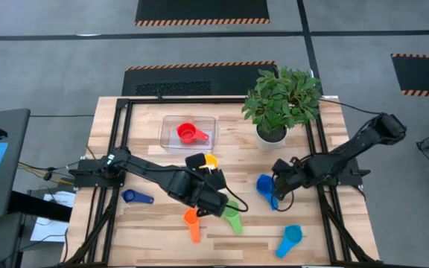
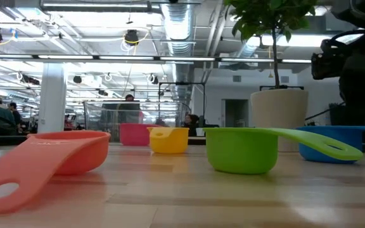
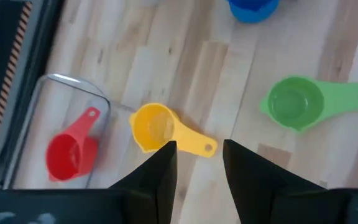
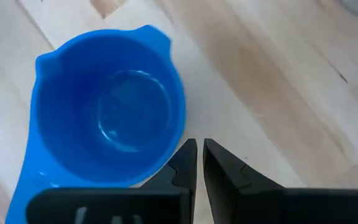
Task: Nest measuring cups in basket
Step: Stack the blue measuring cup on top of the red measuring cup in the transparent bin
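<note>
Left wrist view alone shows left tool [image 3: 199, 155] spread above yellow cup's handle [image 3: 194, 143]; right wrist view shows right tool [image 4: 199, 158] nearly pressed together beside blue cup [image 4: 107, 106].

No readable text, label, brand, number or sign anywhere. Measuring cups [image 1: 194, 134] show no legible size markings. Basket [image 1: 168, 125] plain, unmarked. Floor mats [image 1: 202, 11] beyond far edge of table carry orange-and-black hazard striping only, no words. Room behind table shows no legible signage.
</note>
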Motion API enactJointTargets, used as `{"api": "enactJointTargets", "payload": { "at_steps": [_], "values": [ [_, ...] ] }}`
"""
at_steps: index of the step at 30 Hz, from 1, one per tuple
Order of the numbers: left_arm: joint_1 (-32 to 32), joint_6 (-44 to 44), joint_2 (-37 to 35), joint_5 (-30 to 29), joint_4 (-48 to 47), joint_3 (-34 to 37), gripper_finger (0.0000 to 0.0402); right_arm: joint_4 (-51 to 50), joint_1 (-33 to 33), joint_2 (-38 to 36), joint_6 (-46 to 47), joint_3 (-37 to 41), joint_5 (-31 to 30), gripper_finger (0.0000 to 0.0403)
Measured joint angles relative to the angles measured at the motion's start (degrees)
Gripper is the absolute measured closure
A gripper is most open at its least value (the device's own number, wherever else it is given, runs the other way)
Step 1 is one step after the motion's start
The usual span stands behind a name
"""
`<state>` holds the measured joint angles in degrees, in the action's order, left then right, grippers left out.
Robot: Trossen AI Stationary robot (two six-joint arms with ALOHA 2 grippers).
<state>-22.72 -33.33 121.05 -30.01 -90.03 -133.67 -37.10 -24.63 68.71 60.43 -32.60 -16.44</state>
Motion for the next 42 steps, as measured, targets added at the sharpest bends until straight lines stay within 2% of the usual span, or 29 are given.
{"api": "enactJointTargets", "payload": {
  "at_steps": [6,11,15,20,23,27,35,42],
  "values": [
    [-2.07,-0.12,-3.64,-4.81,0.00,-0.02,0.0281,1.09,-2.17,5.18,3.02,-1.83,1.63,0.0349],
    [-3.16,-1.84,-6.45,-7.94,0.02,-0.02,0.0281,8.73,-1.71,8.64,1.95,-4.55,1.59,0.0349],
    [-3.61,-2.64,-6.90,-8.25,0.01,-0.04,0.0281,11.32,-0.01,11.94,-0.78,-7.64,1.01,0.0349],
    [-4.21,-3.90,-6.82,-8.23,0.10,0.97,0.0281,8.84,2.17,14.99,-3.83,-11.48,0.36,0.0349],
    [-4.77,-6.02,-6.67,-7.62,0.11,2.85,0.0281,3.91,1.22,14.58,-4.05,-12.68,3.47,0.0349],
    [-5.94,-8.79,-7.25,-7.28,-0.09,5.09,0.0281,2.24,-2.07,13.27,-4.09,-12.88,6.92,0.0349],
    [-6.97,-10.68,-7.10,-7.40,0.02,5.64,0.0281,7.36,-5.38,16.17,-3.29,-12.89,7.86,0.0349],
    [-6.99,-10.09,-7.19,-7.65,-0.01,5.64,0.0281,12.53,-4.02,21.88,-4.02,-12.87,9.00,0.0349]
  ]
}}
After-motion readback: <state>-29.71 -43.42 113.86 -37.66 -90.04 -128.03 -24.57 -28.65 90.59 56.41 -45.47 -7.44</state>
